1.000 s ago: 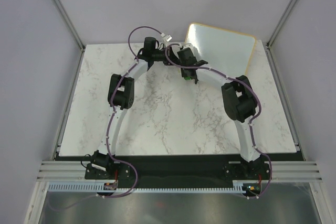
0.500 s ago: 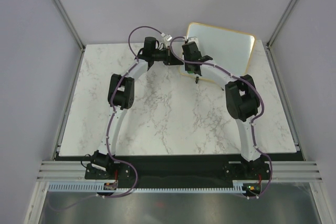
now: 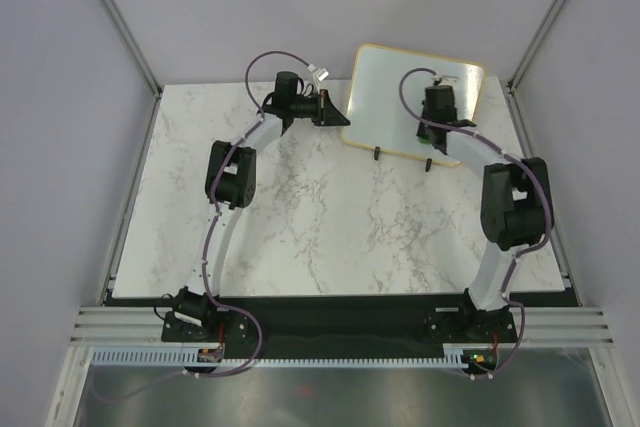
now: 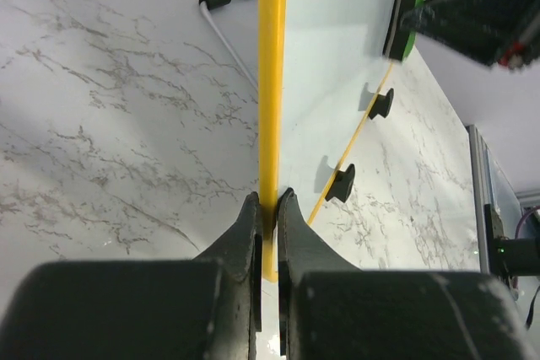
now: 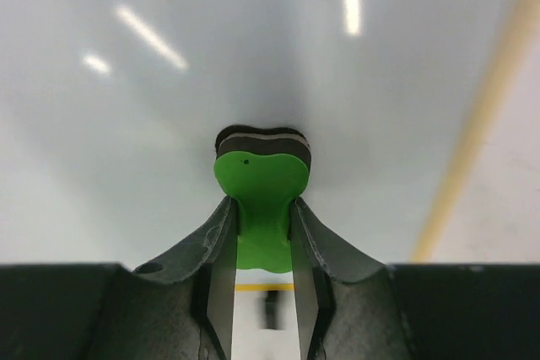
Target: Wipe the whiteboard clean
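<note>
The whiteboard (image 3: 385, 97) stands tilted on its black clip feet (image 3: 376, 154) at the back right of the marble table. My left gripper (image 3: 343, 119) is shut on its left edge; in the left wrist view the jaws (image 4: 268, 204) pinch the yellow-looking frame (image 4: 272, 82). My right gripper (image 3: 437, 97) is shut on a green eraser (image 5: 261, 183), whose dark felt presses against the white board surface (image 5: 169, 107) near its lower right. The left wrist view also shows the eraser (image 4: 403, 14) flat on the board (image 4: 337, 56).
The marble table (image 3: 300, 217) is walled by grey panels and aluminium posts. A black strip (image 3: 340, 297) runs along its near edge. A thin white wire with black tips (image 4: 228, 31) lies on the table behind the board's frame.
My right gripper has carried the eraser across the board from its left edge to the lower right. The left gripper and the board have stayed put.
</note>
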Controlling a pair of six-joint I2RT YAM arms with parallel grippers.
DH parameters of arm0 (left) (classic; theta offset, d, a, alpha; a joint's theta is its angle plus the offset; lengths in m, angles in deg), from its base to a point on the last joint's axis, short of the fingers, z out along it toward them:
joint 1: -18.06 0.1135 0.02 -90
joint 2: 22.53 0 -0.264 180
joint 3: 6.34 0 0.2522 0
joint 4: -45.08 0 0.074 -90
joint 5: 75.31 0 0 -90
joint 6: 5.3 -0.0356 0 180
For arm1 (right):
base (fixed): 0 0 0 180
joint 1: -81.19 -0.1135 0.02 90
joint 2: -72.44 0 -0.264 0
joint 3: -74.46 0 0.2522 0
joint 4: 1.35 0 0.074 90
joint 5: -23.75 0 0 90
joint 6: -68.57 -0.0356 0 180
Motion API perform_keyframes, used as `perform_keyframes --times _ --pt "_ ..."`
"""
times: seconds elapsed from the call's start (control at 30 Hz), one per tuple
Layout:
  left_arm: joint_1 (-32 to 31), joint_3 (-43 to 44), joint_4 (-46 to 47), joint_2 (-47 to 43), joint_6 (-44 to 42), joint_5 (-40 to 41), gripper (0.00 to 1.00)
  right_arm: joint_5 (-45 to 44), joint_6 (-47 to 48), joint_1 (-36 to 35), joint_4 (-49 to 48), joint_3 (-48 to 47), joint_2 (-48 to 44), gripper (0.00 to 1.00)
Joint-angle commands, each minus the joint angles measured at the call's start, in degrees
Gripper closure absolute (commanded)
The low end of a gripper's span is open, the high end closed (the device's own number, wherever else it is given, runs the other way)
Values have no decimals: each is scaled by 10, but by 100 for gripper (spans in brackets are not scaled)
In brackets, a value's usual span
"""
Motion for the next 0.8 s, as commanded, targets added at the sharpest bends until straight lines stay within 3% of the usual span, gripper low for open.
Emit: perform_keyframes --times 0.0,0.2,0.37,0.6,0.73,0.77 --pt "8 -7 -2 -38 -36 12 98 -67 0 87 -21 60 -54 100" --pt "8 -7 -2 -40 -38 14 98 -11 -22 205 -36 122 -138 100" --pt "8 -7 -2 -40 -33 14 98 0 -13 216 -31 157 -185 100" --pt "6 -19 -2 -42 -33 14 98 93 -59 278 -32 215 -168 100" --pt "4 -20 -2 -42 -33 15 98 87 -53 286 -31 219 -135 100" --pt "4 -20 -2 -41 -33 16 98 86 -51 287 -31 219 -130 94"
